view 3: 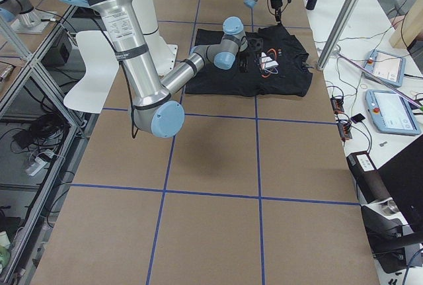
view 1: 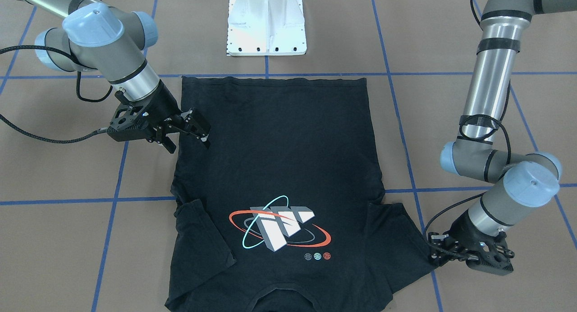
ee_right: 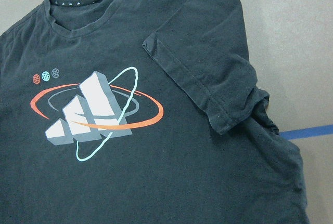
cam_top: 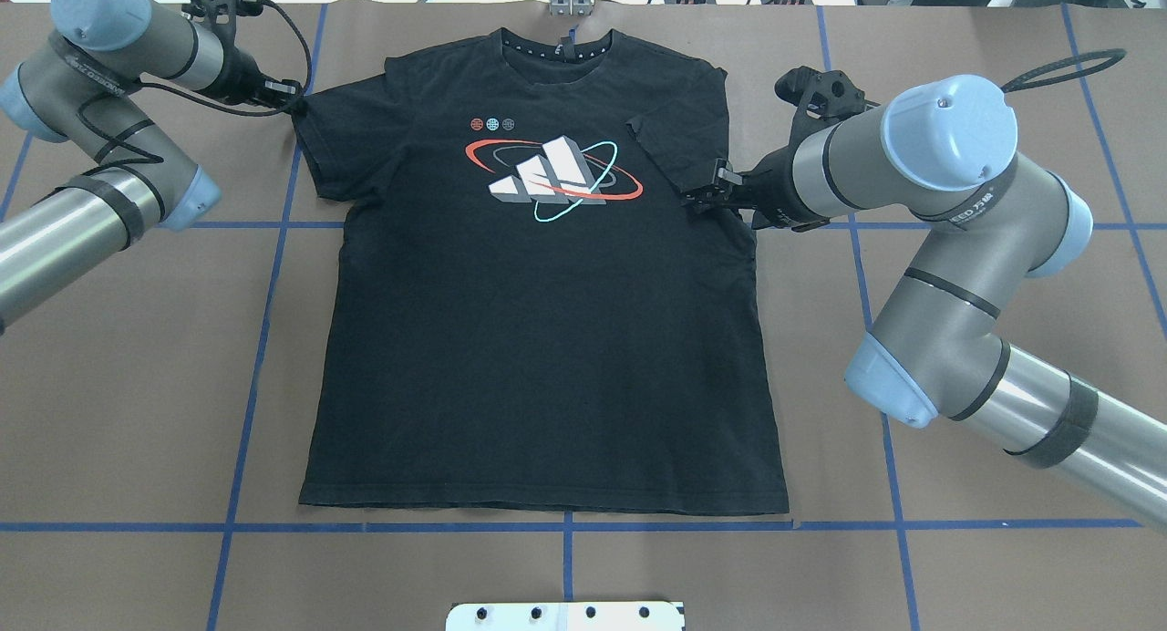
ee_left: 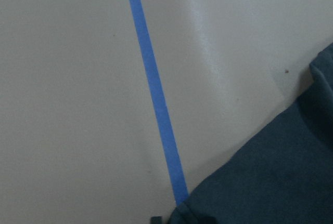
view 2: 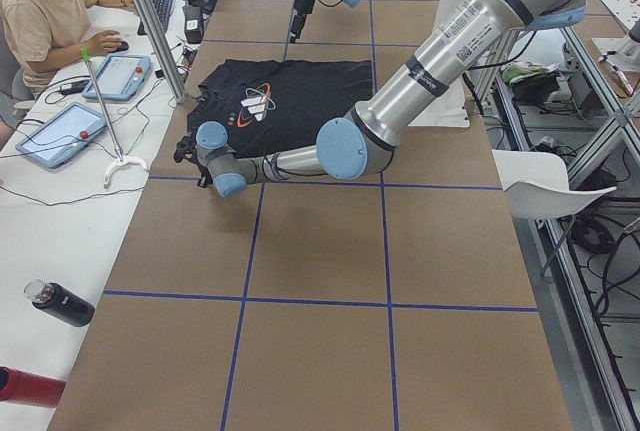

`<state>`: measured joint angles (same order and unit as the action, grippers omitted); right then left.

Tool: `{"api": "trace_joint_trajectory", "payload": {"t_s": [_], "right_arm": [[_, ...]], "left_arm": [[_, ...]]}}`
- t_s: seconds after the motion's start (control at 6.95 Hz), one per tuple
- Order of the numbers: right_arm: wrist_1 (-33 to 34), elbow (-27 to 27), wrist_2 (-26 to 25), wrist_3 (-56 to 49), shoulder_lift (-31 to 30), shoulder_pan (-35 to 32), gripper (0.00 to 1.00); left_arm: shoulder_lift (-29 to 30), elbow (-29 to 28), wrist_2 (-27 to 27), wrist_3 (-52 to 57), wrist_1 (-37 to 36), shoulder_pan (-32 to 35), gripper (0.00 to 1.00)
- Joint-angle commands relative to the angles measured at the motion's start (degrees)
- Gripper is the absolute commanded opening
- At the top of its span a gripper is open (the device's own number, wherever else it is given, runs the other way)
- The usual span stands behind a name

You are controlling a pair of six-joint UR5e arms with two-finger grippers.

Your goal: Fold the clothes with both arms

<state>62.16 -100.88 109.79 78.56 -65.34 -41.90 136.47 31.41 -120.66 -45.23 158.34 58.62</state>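
Left claw [cam_top: 294,91] sits at the outer edge of the left sleeve [cam_top: 319,148]; its jaws are partly apart. The shirt [cam_top: 547,339] lies flat on the table [cam_top: 137,385], print up, right sleeve [cam_top: 666,148] turned in. Right claw [cam_top: 707,189] hovers over that side seam, jaws apart. Risk — uneven grips drag the cloth and skew the fold.

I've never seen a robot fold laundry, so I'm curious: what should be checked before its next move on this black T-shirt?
1. Black short-sleeved T-shirt with a white-grey logo lies flat, print up: ok.
2. Sleeve on the robot's right folded in over the front: ok.
3. Sleeve on the robot's left folded in: not ok, it lies spread outward.
4. Right gripper, black and two-fingered, open at the shirt's side: ok.
5. Left gripper holding the spread sleeve's edge: cannot tell.
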Motion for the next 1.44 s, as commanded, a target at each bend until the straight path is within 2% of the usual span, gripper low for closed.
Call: {"api": "trace_joint_trajectory", "payload": {"t_s": [0.0,0.29,0.43,0.58,0.72,0.86,1.15,1.29], "right_arm": [[0.0,0.6,-0.3,-0.3,0.0,0.1,1.00],[0.0,0.5,-0.3,-0.3,0.2,0.0,1.00],[-0.1,0.5,-0.3,-0.3,0.2,0.0,1.00],[-0.1,0.5,-0.3,-0.3,0.1,-0.1,1.00],[0.0,0.6,-0.3,-0.4,0.0,-0.2,1.00],[0.1,0.6,-0.3,-0.4,-0.2,-0.3,1.00],[0.1,0.6,-0.3,-0.3,-0.3,-0.3,1.00],[0.2,0.7,-0.3,-0.3,-0.3,-0.3,1.00]], "left_arm": [[0.0,2.1,-0.6,-0.5,0.2,0.7,0.00],[-8.2,23.2,-4.0,-13.1,-2.0,0.2,0.00],[-9.4,28.5,-6.2,-18.0,-4.9,-1.4,0.00],[-8.1,31.1,-5.7,-25.0,-6.4,-4.4,0.00],[-6.2,30.8,-2.3,-25.9,-6.6,-7.6,0.00],[-4.2,28.6,3.6,-25.9,-6.4,-10.0,0.00],[-1.5,24.0,6.0,-25.7,-6.3,-10.3,0.00],[-0.9,23.0,9.0,-25.8,-6.2,-10.3,0.00]]}}
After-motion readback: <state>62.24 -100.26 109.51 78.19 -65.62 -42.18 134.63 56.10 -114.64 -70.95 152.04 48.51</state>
